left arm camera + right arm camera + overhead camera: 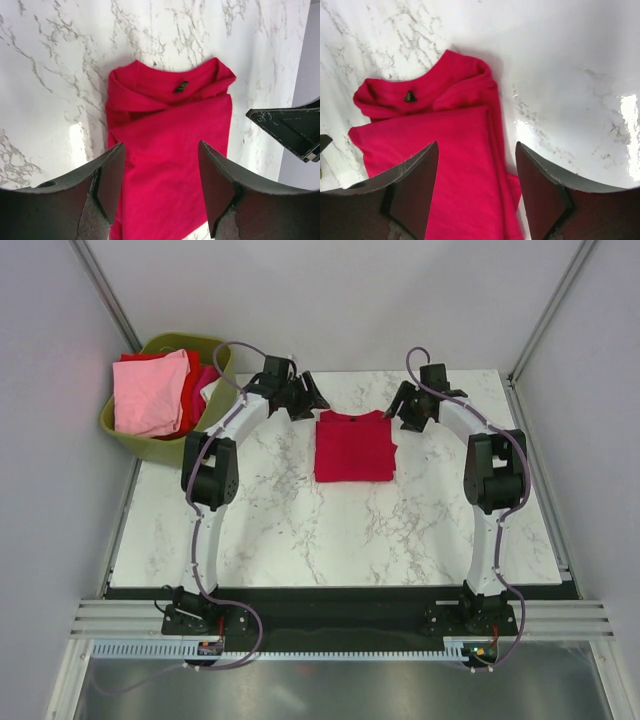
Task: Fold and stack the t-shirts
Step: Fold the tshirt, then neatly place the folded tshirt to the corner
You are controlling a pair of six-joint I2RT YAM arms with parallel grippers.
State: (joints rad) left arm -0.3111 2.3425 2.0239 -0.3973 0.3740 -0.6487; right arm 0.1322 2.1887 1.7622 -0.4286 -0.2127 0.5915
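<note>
the left gripper [161, 149] stands with its jaws apart and nothing between them; through the gap its wrist camera sees only the cloth lying below. whether its fingertips [116, 165] brush that cloth cannot be told. the right gripper [476, 147] is the same: jaws spread wide, holding nothing, the cloth showing in the gap under them.

both look down on the crimson t-shirt [354, 447], which lies folded into a neat, nearly square packet on the marble-patterned table [300, 530], toward its far side and about midway between the arms. the collar end points away from the arm bases, and the small dark neck label [181, 86] shows inside the neckline. a folded edge runs across the packet just below the collar.

from above, the left gripper sits just beside the packet's far left corner and the right gripper just beside its far right corner, each arm arching in from its own side.

well to the left, at the table's far left corner, an olive-green basket [160, 448] holds more shirts: a light pink t-shirt [150, 392] on top, with red and magenta cloth [206, 378] showing beneath it.
</note>
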